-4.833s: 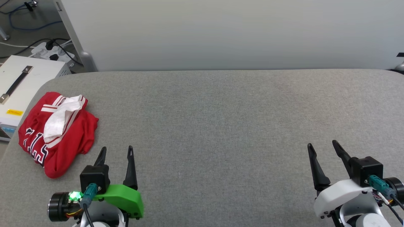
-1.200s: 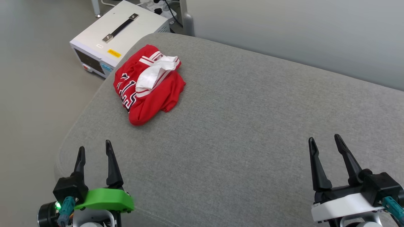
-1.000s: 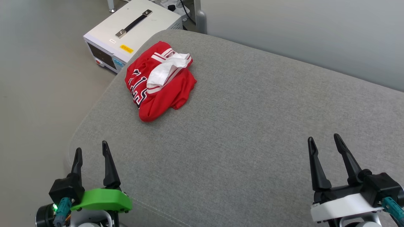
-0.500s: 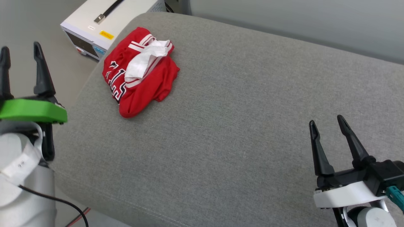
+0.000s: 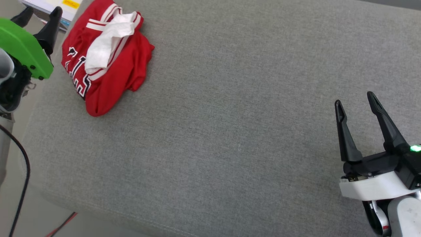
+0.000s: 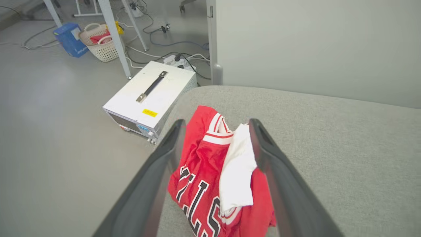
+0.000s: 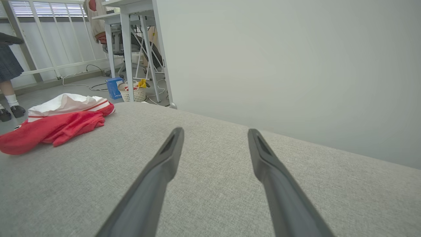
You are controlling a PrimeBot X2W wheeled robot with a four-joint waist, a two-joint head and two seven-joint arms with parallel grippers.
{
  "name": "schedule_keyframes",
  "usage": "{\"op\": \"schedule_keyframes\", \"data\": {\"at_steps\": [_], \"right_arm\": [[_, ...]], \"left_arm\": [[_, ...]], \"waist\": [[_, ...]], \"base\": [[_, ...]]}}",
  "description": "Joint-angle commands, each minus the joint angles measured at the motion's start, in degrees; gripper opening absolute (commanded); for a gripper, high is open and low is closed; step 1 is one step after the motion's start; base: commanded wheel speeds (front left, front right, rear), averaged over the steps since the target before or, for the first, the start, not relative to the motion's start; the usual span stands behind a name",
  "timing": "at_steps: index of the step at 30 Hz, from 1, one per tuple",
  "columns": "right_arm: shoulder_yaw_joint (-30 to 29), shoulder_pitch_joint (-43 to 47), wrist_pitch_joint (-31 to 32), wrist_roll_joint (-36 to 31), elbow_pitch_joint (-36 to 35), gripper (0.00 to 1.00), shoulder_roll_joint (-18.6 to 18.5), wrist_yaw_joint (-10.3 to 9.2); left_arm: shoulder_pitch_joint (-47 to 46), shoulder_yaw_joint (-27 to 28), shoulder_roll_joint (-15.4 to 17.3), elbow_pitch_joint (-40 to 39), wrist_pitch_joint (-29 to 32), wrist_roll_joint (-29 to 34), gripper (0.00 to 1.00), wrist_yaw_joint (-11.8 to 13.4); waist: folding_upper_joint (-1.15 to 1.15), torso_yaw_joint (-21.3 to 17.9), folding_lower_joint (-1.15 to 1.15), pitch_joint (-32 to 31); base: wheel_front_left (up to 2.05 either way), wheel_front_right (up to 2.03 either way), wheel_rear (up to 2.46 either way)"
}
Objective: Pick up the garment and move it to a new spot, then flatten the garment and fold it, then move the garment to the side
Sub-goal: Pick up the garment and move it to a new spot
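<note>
Underneath: the bench [image 5: 230, 131] [image 6: 345, 138] [image 7: 65, 184] is a broad pad covered in grey woven cloth with a fine, even grain, a rounded corner and a stitched seam along its near edge.
Garment, material: the garment [image 5: 105, 59] [image 6: 204, 177] [image 7: 56, 126] is soft red knit, crumpled into a thick oblong heap with loose folds.
Garment, details: a creased white sleeve lies on top, edged with red-and-white striped trim; black, white-outlined letters run along its left flank, turned sideways.
Garment, place: it lies on the bench near the left edge, close to the far-left corner, well apart from the right arm.
Garment, long axis: it runs away from the robot, leaning slightly. The striped trim sits at the far end and a rounded red fold at the near end.
Left gripper: the left gripper [image 5: 40, 14] [image 6: 217, 122] hangs over the bench's left edge just beside the garment, with a gap between them in the head view. Its tapered dark fingers are spread and hold nothing, and the wrist view frames the garment between them.
Right gripper: the right gripper [image 5: 355, 100] [image 7: 215, 131] is above bare bench at the near right, its fingers spread and empty.
Floor beside: a white metal case [image 6: 151, 95] with a black strap handle and yellow label stands by the corner.
</note>
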Motion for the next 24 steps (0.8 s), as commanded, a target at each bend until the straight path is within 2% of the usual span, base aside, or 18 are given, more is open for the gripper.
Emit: {"op": "schedule_keyframes", "data": {"at_steps": [1, 6, 10, 17, 24], "right_arm": [[0.07, -1.42, -0.51, -0.24, -0.48, 1.0, -0.41, -0.04], [0.03, -3.03, -0.51, -0.16, -0.77, 1.0, -1.01, -0.04], [-0.45, -3.79, -0.51, 0.06, -0.73, 1.0, -1.17, -0.04], [-0.74, -4.83, -0.51, 0.53, -0.63, 1.0, -1.4, -0.04], [-0.96, -5.0, -0.51, 0.64, -0.38, 1.0, -1.28, -0.04]], "left_arm": [[-1.92, -1.29, 1.31, 0.51, 2.88, -1.95, 1.0, -0.14], [-5.22, -7.5, 3.95, 2.54, 14.82, -7.43, 1.0, -0.15], [-6.55, -10.6, 4.2, 5.36, 20.39, -10.05, 1.0, -0.15], [-6.23, -15.61, 3.19, 11.63, 23.86, -10.46, 1.0, -0.15], [-4.79, -18.94, 0.39, 17.1, 24.38, -12.01, 1.0, -0.15]], "waist": [[0.0, -2.26, -0.01, 3.36], [0.0, -3.86, -0.01, 6.25], [0.0, -5.09, -0.01, 8.07], [0.0, -6.8, -0.01, 9.98], [0.0, -7.06, -0.01, 10.24]], "base": [[0.0, 0.0, 0.0], [0.0, 0.0, 0.0], [0.0, 0.0, 0.0], [0.0, 0.0, 0.0], [0.0, 0.0, 0.0]]}}
